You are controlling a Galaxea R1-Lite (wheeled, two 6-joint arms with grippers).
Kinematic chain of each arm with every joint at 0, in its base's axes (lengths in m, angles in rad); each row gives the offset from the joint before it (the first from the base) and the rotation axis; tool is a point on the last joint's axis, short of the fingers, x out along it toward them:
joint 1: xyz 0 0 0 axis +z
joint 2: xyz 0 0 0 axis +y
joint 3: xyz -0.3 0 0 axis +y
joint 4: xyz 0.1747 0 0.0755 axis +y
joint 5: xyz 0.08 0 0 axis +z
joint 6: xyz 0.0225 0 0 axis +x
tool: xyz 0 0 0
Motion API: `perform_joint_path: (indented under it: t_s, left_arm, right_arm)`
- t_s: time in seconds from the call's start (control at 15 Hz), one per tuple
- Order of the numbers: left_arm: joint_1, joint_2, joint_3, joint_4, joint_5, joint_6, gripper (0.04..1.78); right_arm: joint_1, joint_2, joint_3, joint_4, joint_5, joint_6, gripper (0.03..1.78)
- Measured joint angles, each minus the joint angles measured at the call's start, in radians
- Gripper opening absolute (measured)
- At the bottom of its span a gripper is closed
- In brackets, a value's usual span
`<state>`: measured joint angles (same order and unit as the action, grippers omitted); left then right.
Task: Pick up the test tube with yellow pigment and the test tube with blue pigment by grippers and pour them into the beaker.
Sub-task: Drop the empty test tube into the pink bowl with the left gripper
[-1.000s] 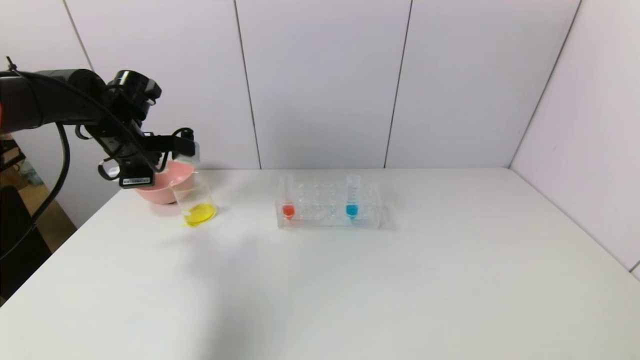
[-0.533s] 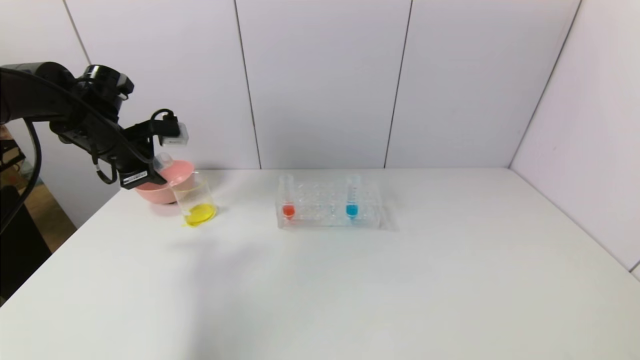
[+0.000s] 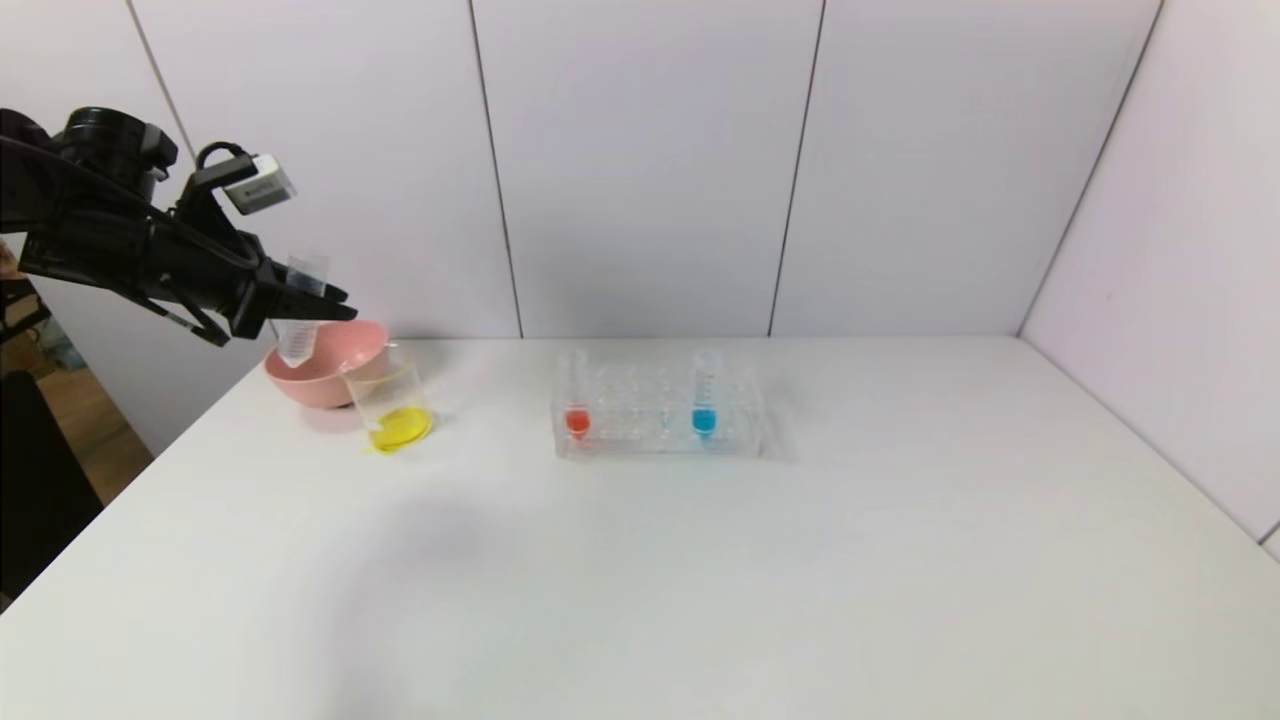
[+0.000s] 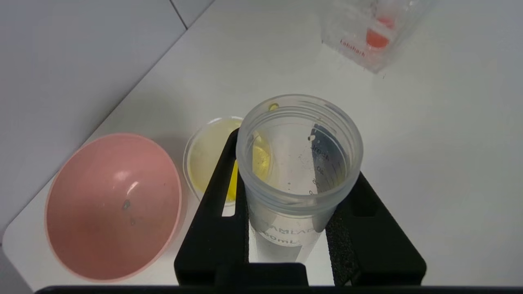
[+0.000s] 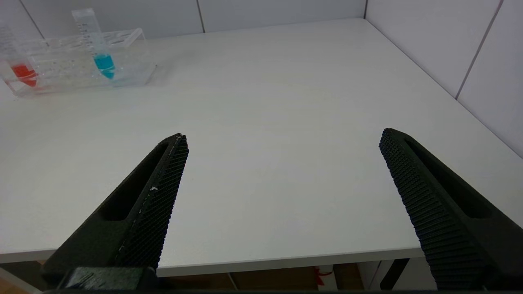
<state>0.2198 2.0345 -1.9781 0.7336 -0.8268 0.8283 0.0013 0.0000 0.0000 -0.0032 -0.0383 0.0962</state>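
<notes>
Above the far left corner of the surface (image 3: 640, 560), my left end effector (image 3: 318, 305) is clamped on the test tube with yellow pigment (image 3: 300, 310), which stands nearly upright with its open mouth up. From the left wrist view that tube (image 4: 298, 171) looks drained, with only faint yellow traces on its wall, and my two black fingers (image 4: 212, 220) press against its sides. It hangs in front of the pink bowl (image 3: 310, 375), just beside and above the beaker (image 3: 392, 405). The beaker stands on the surface touching or nearly touching the bowl's front edge, and a layer of yellow liquid lies in its bottom. Near the middle of the surface, well apart from the beaker, sits the clear tube rack (image 3: 660, 410). The test tube with blue pigment (image 3: 705, 395) stands upright in the rack's right end, and a tube with red-orange liquid (image 3: 575, 395) stands upright at its left end. My right end effector (image 5: 282, 163) is parked in the air at the near edge of the surface, out of the head view, its two fingers spread wide apart with nothing between them.
</notes>
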Motion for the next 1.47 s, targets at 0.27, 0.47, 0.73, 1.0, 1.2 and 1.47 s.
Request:
perform_joint_path:
  t_s: [0.27, 0.47, 0.73, 1.0, 1.2, 1.47]
  left_arm:
    - [0.060, 0.019, 0.018, -0.227, -0.073, -0.234, 0.53]
    - [0.103, 0.058, 0.028, -0.392, -0.074, -0.356, 0.53]
    - [0.122, 0.142, 0.029, -0.581, -0.074, -0.469, 0.53]
    - [0.133, 0.243, 0.014, -0.685, -0.069, -0.483, 0.53]
    - [0.140, 0.302, 0.012, -0.708, -0.067, -0.471, 0.53]
    - [0.139, 0.340, 0.012, -0.714, -0.069, -0.464, 0.53]
  right_arm:
    - [0.000, 0.000, 0.000, 0.000, 0.000, 0.000, 1.71]
    - [0.000, 0.000, 0.000, 0.000, 0.000, 0.000, 1.71]
    - [0.000, 0.000, 0.000, 0.000, 0.000, 0.000, 1.71]
    - [0.000, 0.000, 0.000, 0.000, 0.000, 0.000, 1.71]
    - [0.000, 0.000, 0.000, 0.000, 0.000, 0.000, 1.71]
    - [0.000, 0.000, 0.000, 0.000, 0.000, 0.000, 1.71]
